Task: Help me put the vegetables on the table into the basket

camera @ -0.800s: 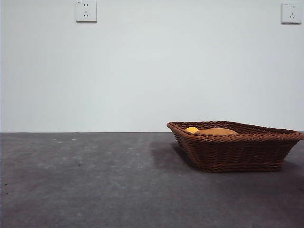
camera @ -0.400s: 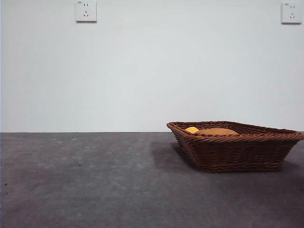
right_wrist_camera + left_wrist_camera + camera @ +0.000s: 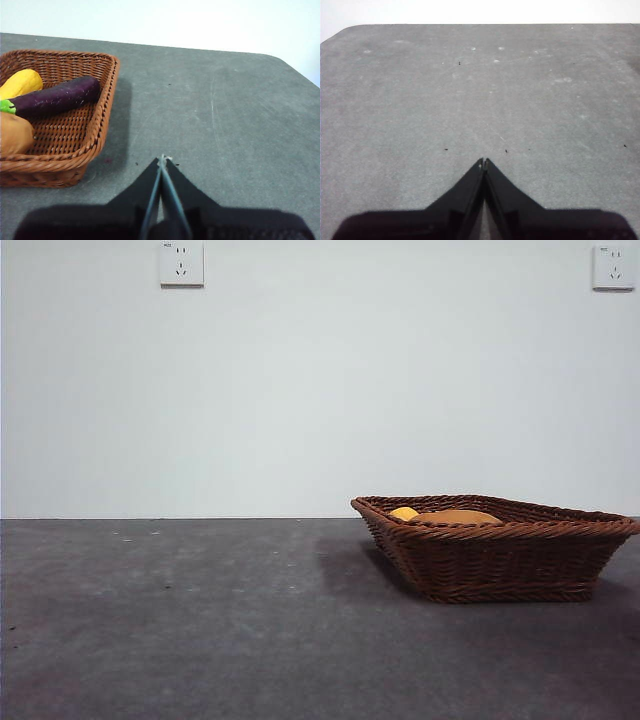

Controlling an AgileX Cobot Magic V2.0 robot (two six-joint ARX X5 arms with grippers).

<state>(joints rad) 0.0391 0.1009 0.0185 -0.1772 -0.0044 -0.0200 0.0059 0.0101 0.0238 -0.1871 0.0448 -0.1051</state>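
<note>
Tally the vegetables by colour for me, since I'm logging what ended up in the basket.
Purple: 1, the eggplant
Yellow: 1, the lumpy vegetable
Brown: 1, the potato
Total: 3, all inside the basket

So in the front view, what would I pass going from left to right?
Left wall socket → yellow vegetable → potato, both peeking over the rim of the basket → right wall socket.

Brown woven basket (image 3: 500, 560), purple eggplant (image 3: 55, 97)
</note>
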